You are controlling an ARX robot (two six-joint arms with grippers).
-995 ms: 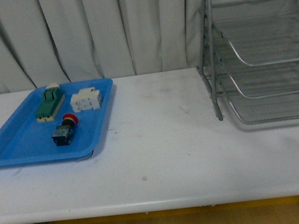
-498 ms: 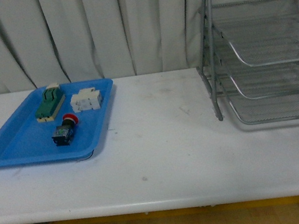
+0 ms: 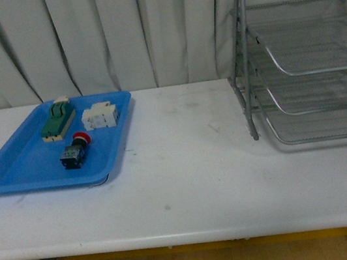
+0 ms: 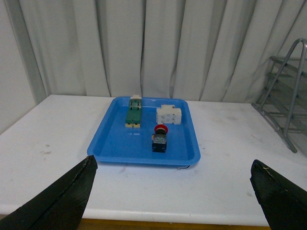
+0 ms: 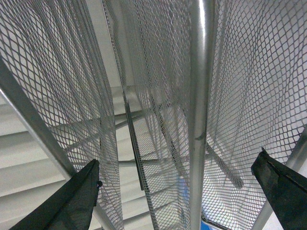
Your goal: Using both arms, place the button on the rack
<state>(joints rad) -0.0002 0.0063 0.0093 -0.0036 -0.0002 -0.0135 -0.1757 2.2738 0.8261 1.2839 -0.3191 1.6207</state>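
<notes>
1. The button (image 4: 159, 138) is being carried, lying down, by the blue tray (image 4: 115, 143).
2. The green switch block (image 4: 134, 112) and the white block (image 4: 169, 115) are being carried just behind it.
3. The tray is being borne by the white bench (image 4: 48, 143), well apart from the rack (image 4: 288, 91).
4. The left gripper (image 4: 171, 164) jaws are being held wide apart.

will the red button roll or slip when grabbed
Probably rigid: the button has a blocky body lying on its side in the blue tray, so rolling seems unlikely. Its round red cap may slip in a grip; the squarer body looks safer.
</notes>
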